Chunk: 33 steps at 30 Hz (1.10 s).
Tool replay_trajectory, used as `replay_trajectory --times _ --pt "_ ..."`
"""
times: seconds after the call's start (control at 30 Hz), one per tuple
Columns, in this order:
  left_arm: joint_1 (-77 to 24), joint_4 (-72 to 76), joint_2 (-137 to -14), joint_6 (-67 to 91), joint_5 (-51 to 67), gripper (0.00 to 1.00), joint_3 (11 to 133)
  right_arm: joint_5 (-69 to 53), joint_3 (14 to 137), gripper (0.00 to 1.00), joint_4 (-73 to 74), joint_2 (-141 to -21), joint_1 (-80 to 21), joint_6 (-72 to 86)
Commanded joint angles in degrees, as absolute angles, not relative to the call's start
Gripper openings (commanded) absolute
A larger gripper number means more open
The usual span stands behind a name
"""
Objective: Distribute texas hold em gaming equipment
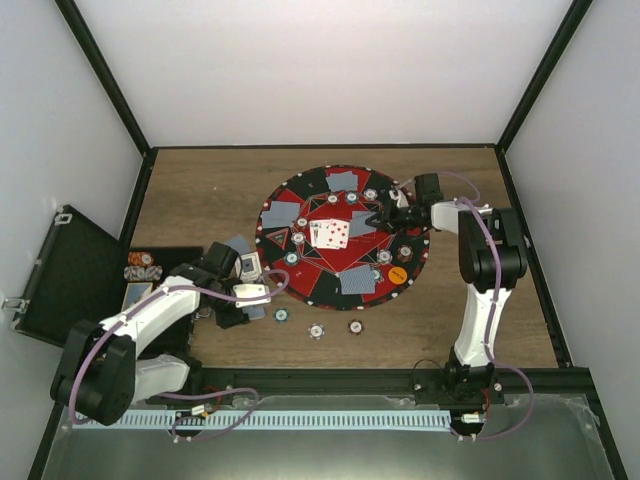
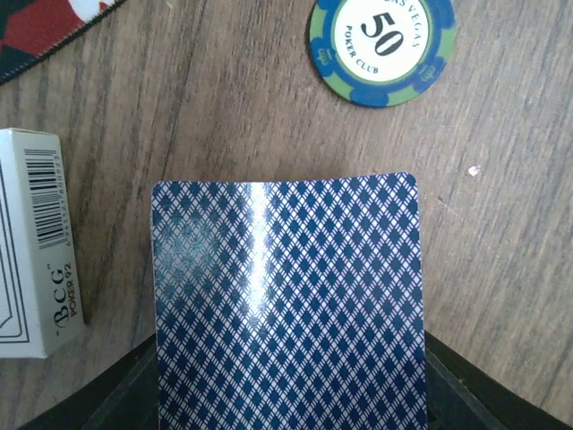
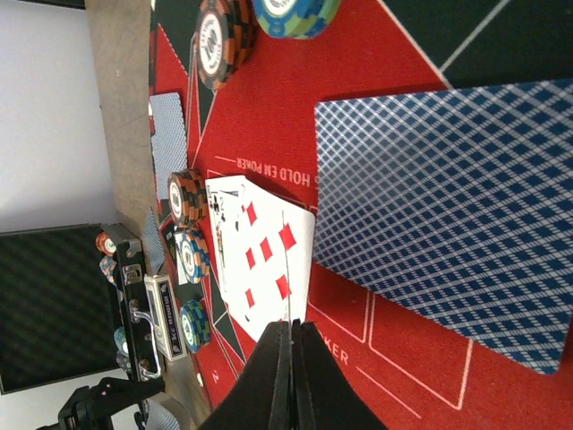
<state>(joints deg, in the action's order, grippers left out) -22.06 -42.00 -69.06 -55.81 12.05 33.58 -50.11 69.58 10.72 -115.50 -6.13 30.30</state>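
Wooden table [image 1: 200,190]: left claw [image 2: 288,408] low, gripping card [image 2: 286,305]; right claw [image 3: 291,358] (fully closed) extended over mat [image 3: 358,54].

Card [image 2: 286,313] back: navy diamond lattice on white. Chip [image 2: 382,40]: green rim, blue stripes, white centre. Box [image 2: 34,242]: white, black barcode. Mat [image 3: 295,116]: red and black panels. Face-up cards [image 3: 264,255]: white, red diamond pips. Disc [image 1: 397,272]: orange. Table [image 2: 510,233]: brown woodgrain.

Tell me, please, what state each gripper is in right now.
Left gripper: closed on a blue-backed playing card.
Right gripper: closed, nothing visible between its fingers.
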Motion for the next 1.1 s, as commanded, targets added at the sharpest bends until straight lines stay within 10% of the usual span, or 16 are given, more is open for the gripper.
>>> replay_trajectory --times 0.0,0.13,0.37,0.9,1.07 --pt "-22.4 -38.5 -69.5 -57.1 12.5 0.14 32.3 -51.7 70.4 0.01 9.9 -117.9 -6.6 31.0" --pt "-22.5 -38.8 -69.7 -57.2 12.6 0.31 32.0 -50.5 71.8 0.01 11.1 -119.7 -7.5 30.6" --pt "-22.8 -43.2 -68.5 -58.6 12.4 0.94 32.9 -45.3 72.2 0.12 14.9 -117.3 -7.8 28.5" --pt "-22.6 -55.7 -66.1 -49.2 17.9 1.0 50.1 -27.7 75.1 0.99 28.2 -103.6 -9.9 23.4" --pt "-21.1 -40.7 -64.3 -35.7 12.5 1.0 52.3 -20.3 73.2 1.0 29.7 -97.9 -10.4 22.9"
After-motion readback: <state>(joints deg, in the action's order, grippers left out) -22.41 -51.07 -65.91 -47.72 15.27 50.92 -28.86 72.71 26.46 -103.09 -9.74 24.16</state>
